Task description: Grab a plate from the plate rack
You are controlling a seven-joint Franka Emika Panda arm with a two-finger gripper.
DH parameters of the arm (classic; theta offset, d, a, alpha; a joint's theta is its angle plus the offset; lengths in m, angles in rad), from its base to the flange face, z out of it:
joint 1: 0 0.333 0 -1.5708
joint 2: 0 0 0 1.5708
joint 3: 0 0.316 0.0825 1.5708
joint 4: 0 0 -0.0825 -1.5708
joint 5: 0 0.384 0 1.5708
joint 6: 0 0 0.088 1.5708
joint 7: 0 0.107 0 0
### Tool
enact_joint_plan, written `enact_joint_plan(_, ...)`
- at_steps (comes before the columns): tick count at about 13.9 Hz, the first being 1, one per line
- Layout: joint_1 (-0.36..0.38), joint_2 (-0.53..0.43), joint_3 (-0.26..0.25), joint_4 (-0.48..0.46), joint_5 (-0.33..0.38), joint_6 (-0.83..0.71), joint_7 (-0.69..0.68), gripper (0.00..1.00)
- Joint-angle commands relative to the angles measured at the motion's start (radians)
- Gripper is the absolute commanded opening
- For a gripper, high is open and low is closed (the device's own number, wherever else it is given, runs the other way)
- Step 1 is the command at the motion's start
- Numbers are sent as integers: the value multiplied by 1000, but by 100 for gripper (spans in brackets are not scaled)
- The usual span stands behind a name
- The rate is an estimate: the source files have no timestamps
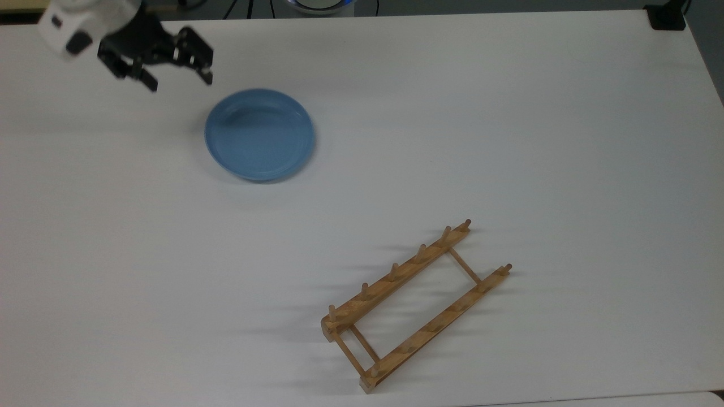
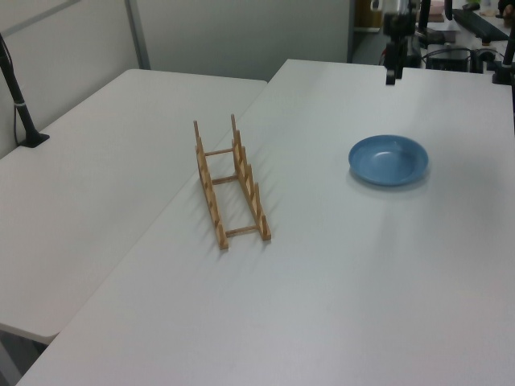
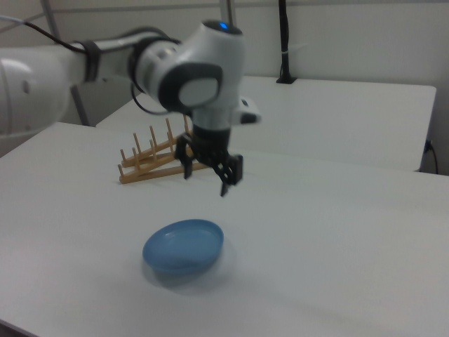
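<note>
A round, shallow, light-blue plate with a raised rim lies flat on the white bench in the upper left of the top view, well apart from the low light-brown wooden plate rack, which stands empty in the lower right of that frame with its short pegs upright. In the left view the plate sits at centre right and the rack at centre left; in the right view the plate lies low in the frame, the rack behind it at left. The Panda arm's black two-finger end effector hangs in the air above and beside the plate's rim, at the upper left corner of the top view, its fingers spread apart and holding nothing. The right view shows the end effector pointing down, clear of the plate, below the white wrist.

With the plate out of the rack and resting on the bench, the task appears all but done; the step in hand looks like the retreat. Done well, that means lifting straight up with the fingers wide, keeping them off the raised rim so the plate is not nudged or tipped, and swinging away only once well clear.
</note>
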Motion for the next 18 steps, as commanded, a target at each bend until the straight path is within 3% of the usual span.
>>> enact_joint_plan(1,68,-135,-9,-14,13,-78,235,100)
enact_joint_plan(5,172,-193,-23,23,-3,-165,401,100)
enact_joint_plan(7,273,-225,-85,40,-4,-193,578,100)
enact_joint_plan(9,336,-232,-125,71,-3,-227,663,100)
enact_joint_plan(11,372,-232,-124,83,-38,-228,642,100)
enact_joint_plan(14,378,-222,-113,75,-109,-146,463,100)
enact_joint_plan(18,366,-201,-115,74,-139,-21,377,100)
